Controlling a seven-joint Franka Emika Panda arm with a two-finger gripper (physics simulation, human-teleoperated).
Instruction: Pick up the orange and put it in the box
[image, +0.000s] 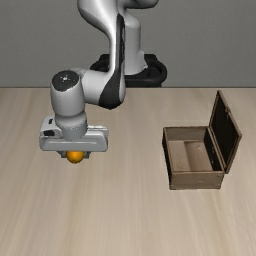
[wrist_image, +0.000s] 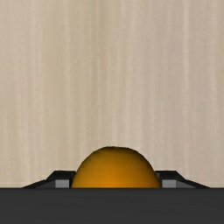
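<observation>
My gripper (image: 74, 151) (wrist_image: 115, 183) is clamped on the orange (image: 75, 157) (wrist_image: 115, 168). In the wrist view one fingertip (wrist_image: 61, 182) presses one side of the fruit and the other presses the opposite side, no gap either side. The orange sits right between the fingers, its rounded top bulging up past the tips. In the exterior view it peeks out just under the grey hand, on the exterior view's left part of the wooden table (image: 130, 220). I can't tell if the fruit is touching the tabletop or just off it. The hand points straight down, and the arm (image: 95, 90) bends back toward the base at the far side. The box (image: 195, 180) is well apart from the orange, over on the exterior view's right. It is dark brown, and its lid (image: 226, 125) is open and standing up on the side away from the gripper. The orange is not in the box, and bare wood lies between the two. In the wrist view, pale wood grain runs beyond the fruit.
</observation>
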